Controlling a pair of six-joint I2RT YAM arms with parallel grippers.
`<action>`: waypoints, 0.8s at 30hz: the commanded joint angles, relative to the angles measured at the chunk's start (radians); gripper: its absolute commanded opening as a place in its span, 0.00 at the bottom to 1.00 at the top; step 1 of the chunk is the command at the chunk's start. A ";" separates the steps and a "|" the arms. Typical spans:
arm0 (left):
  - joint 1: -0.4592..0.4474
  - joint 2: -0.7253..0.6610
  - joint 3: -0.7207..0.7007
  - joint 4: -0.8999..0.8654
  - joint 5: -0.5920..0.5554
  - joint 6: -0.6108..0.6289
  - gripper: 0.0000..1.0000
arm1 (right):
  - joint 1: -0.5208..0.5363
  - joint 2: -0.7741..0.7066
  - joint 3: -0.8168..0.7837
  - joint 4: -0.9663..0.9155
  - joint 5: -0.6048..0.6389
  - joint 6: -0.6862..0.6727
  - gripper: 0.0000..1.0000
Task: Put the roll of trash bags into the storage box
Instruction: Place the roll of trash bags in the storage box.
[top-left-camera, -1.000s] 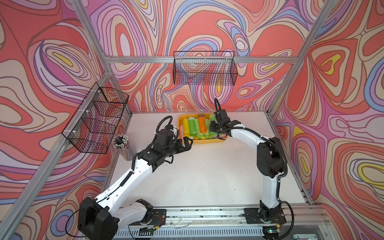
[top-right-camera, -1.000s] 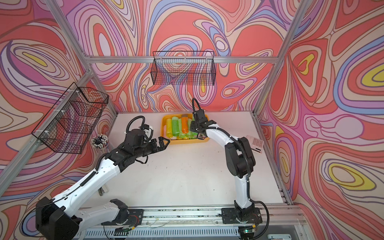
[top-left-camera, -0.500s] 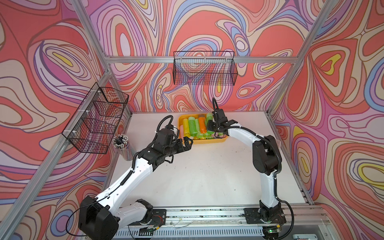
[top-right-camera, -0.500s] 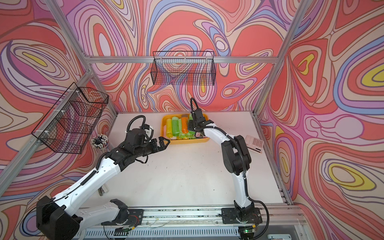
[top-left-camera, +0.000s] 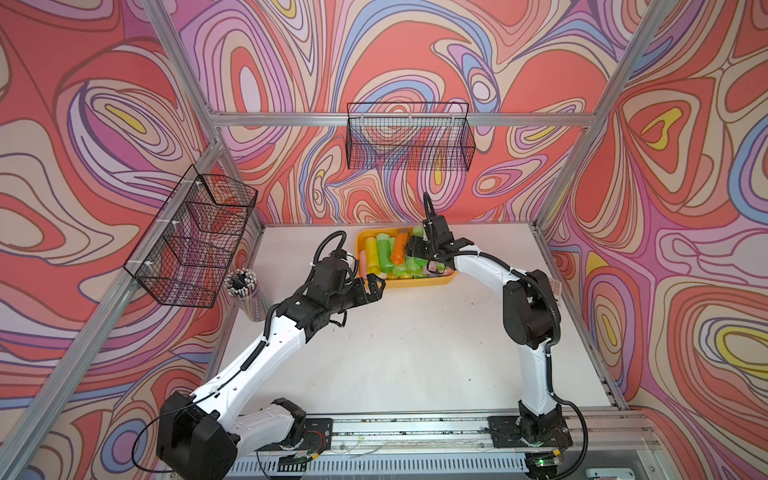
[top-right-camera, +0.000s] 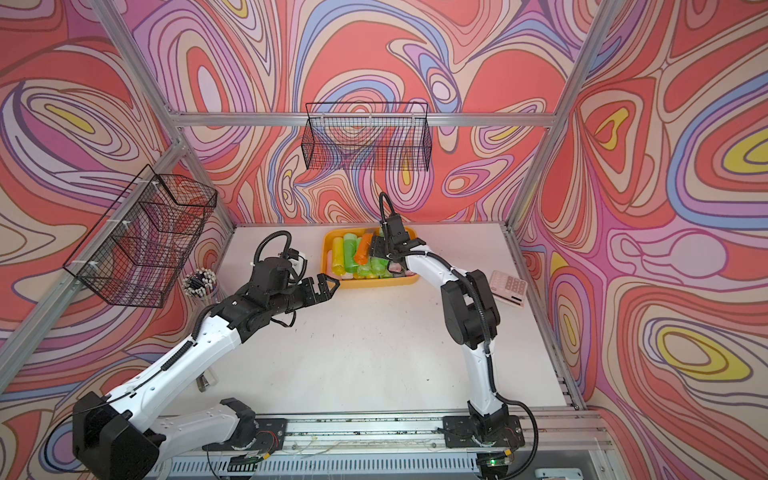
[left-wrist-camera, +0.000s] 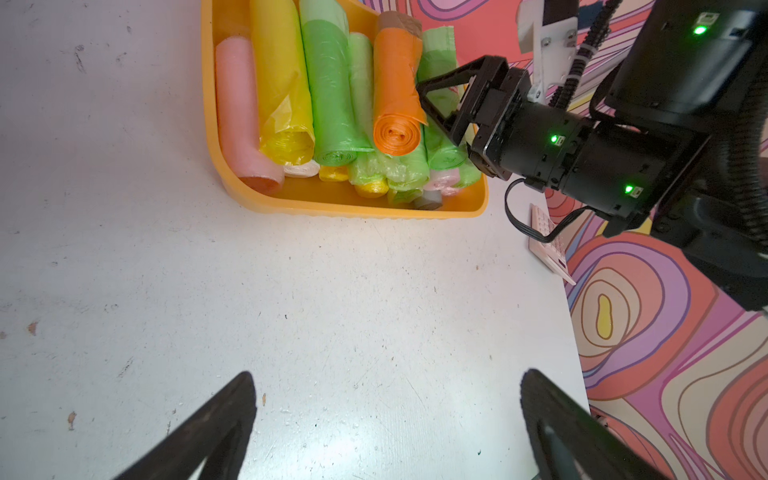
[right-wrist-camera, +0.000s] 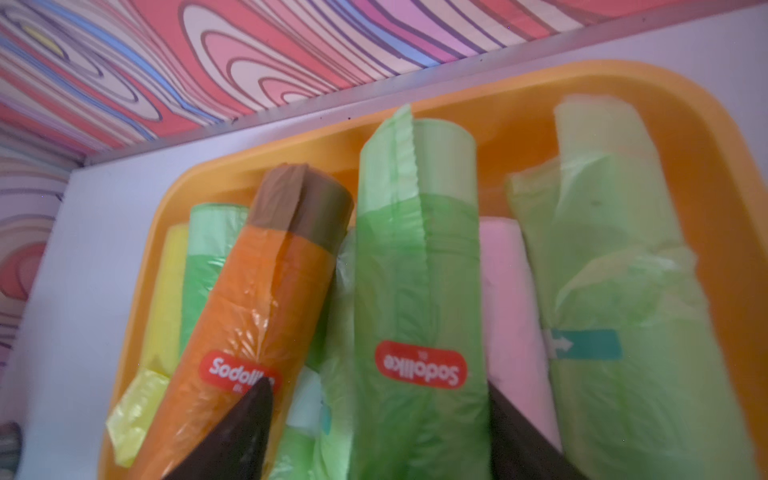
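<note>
The storage box (top-left-camera: 415, 284) (right-wrist-camera: 685, 124) is an orange-yellow tray at the back of the table, holding several rolls in green, yellow, pink and orange. My right gripper (top-left-camera: 415, 253) (right-wrist-camera: 378, 432) hangs low over its right half with the jaws apart. A green roll of trash bags (right-wrist-camera: 419, 291) with a red label lies in the box between them, beside an orange roll (right-wrist-camera: 266, 299). One finger (right-wrist-camera: 232, 436) overlaps the orange roll. My left gripper (top-left-camera: 376, 286) (left-wrist-camera: 388, 378) is open over bare table just in front of the box's left corner, holding nothing.
Black wire baskets hang on the back wall (top-left-camera: 409, 137) and the left wall (top-left-camera: 195, 241). A cup of pencils (top-left-camera: 243, 282) stands at the table's left edge. A pink calculator (top-right-camera: 509, 286) lies by the right edge.
My right gripper has gone from shut to open, and it shifted a little left and deeper over the box. The left arm has not moved.
</note>
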 joint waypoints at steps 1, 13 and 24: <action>0.004 -0.022 0.003 -0.025 -0.055 0.022 1.00 | -0.002 -0.044 -0.004 -0.033 0.007 0.000 0.84; 0.006 -0.118 -0.073 -0.026 -0.271 0.074 1.00 | -0.002 -0.256 -0.156 -0.064 0.066 -0.009 0.85; 0.110 -0.108 -0.161 0.164 -0.622 0.290 1.00 | -0.002 -0.570 -0.533 0.098 0.220 -0.022 0.87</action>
